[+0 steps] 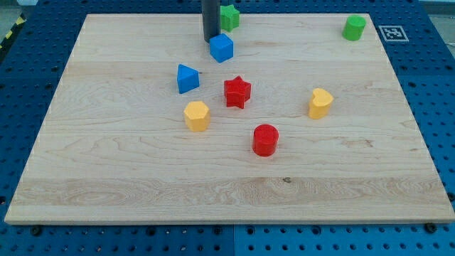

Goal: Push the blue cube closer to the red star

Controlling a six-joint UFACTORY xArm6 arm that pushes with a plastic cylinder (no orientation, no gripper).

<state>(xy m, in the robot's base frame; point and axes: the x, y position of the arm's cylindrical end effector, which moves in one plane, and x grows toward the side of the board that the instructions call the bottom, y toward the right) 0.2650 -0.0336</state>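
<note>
A wooden board (99, 163) fills the frame, its blocks gathered toward the middle and the top edge. The dark rod (211, 18) comes down near the middle of the top edge, and my tip (211, 40) sits just behind the blue cube (221, 48), at its upper left, seemingly touching it, though the rod hides the contact. There is no claw here to open or close, only the bare rod end. That placement looks deliberate: the red star (237, 92) lies below the cube toward the board's centre, so a push from behind would drive the cube toward it. A second blue block (188, 78) sits left of the star, a yellow block (197, 116) and red cylinder (265, 139) below it, another yellow piece (320, 103) toward the right edge. A green block (229, 16) stands beside the rod; a green cylinder (354, 28) holds the top right corner.
</note>
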